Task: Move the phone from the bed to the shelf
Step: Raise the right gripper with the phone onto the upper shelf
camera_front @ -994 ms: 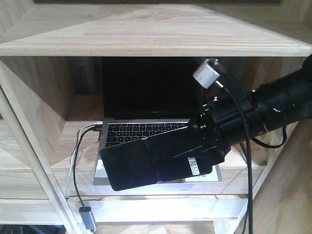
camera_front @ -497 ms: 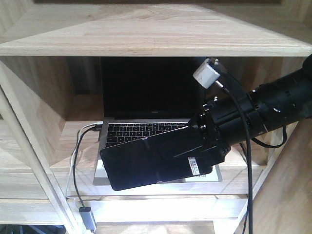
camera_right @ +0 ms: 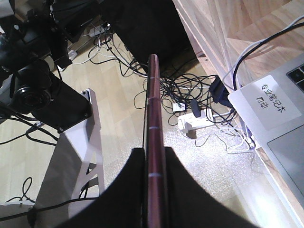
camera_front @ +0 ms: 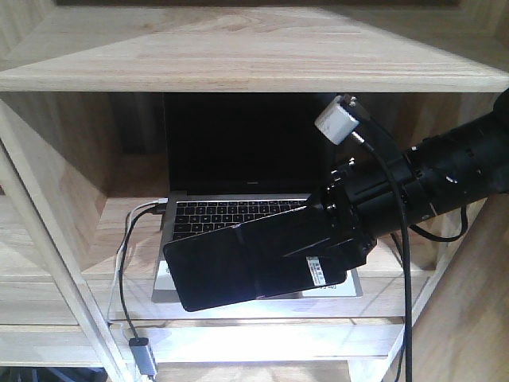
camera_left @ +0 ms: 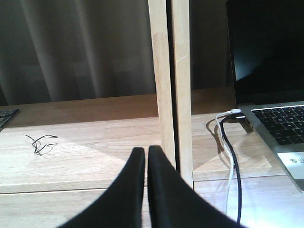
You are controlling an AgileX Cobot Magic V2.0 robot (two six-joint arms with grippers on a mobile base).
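Black glossy phone (camera_front: 246,267), thin, stiff, slippery, likely fragile, pinched in right tool (camera_right: 153,154) at sticker (camera_front: 316,270) end; left tool (camera_left: 146,154) closed, empty.

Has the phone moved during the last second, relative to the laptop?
No. The phone, in the right gripper, still covers the same keys of the laptop.

The right arm (camera_front: 453,171) is a black ribbed cylinder bearing a white block (camera_front: 339,119) and black cable (camera_front: 407,270); the left gripper (camera_left: 146,152) has smooth black fingers.
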